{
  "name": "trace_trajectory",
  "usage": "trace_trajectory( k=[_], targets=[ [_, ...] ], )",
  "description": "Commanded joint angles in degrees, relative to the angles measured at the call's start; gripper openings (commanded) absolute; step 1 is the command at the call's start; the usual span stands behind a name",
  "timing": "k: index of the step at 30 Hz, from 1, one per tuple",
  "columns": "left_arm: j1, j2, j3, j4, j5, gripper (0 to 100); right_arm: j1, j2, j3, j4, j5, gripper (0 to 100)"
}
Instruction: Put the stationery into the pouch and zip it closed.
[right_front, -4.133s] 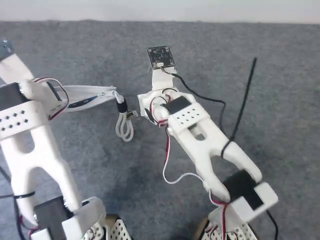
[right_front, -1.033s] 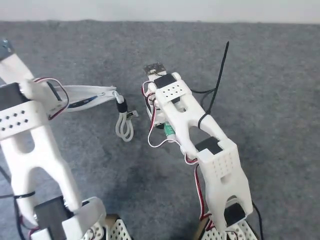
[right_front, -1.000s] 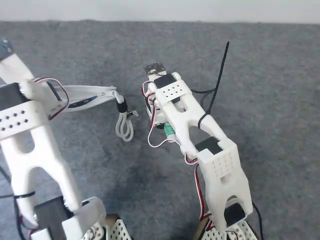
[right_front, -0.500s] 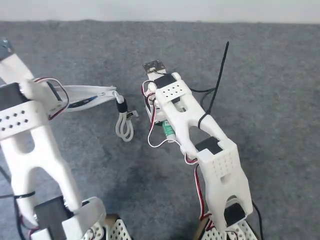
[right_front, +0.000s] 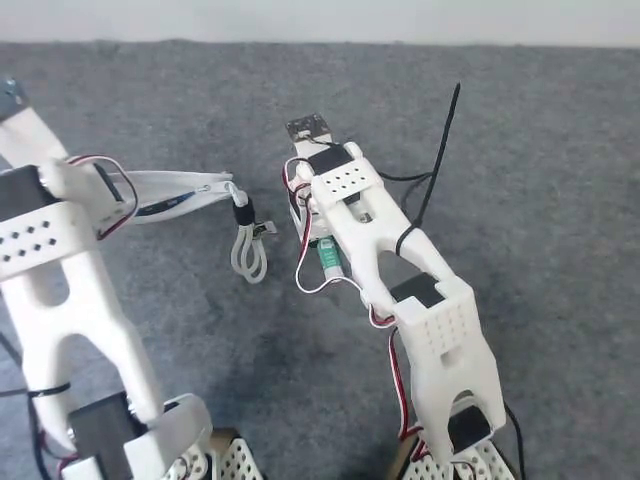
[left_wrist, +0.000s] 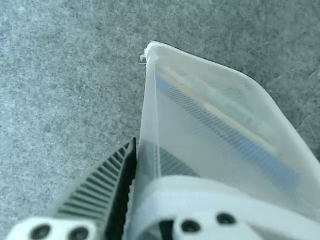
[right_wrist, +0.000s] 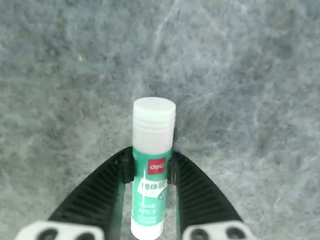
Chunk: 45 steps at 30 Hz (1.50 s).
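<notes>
Now, green-labelled glue stick (right_wrist: 149, 190) in right tool (right_wrist: 151, 155), pouch (left_wrist: 215, 135) in left tool (left_wrist: 150, 165)

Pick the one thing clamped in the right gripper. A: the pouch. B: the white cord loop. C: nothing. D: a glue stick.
D: in the right wrist view the green-and-white glue stick sits clamped between the fingers of the right gripper, while the pouch is held by the left gripper.
</notes>
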Motion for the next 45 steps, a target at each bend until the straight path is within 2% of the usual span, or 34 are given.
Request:
trace_trajectory(
  k=[1, 12, 20, 24, 27, 41, 45],
  targets=[
    [-0.62, 0.79, 0.48, -1.41, 0.70, 1, -0.13, -4.97, -3.16, -0.48, -0.70, 0.6],
    [-0.62, 0.35, 0.57, -0.97, 0.70, 1, -5.58, -15.52, -3.16, 8.57, -0.79, 0.6],
    [2.02, 0.26, 0.57, 0.62, 0.70, 1, -6.29, -23.08, -3.16, 13.58, -0.88, 0.6],
    [2.11, 0.26, 0.57, 0.70, 0.70, 1, -8.31, -26.42, -3.16, 16.04, -5.98, 0.6],
    [2.29, 0.26, 0.57, 1.67, 0.70, 1, -9.71, -28.35, -3.16, 16.75, -9.67, 0.6],
    [2.29, 0.26, 0.57, 1.76, 0.70, 1, -9.71, -37.67, -2.11, 20.62, -9.76, 0.6],
    [2.29, 0.26, 0.57, 1.76, 0.70, 1, -11.91, -40.40, 1.32, 20.18, -9.76, 0.6]
  ],
)
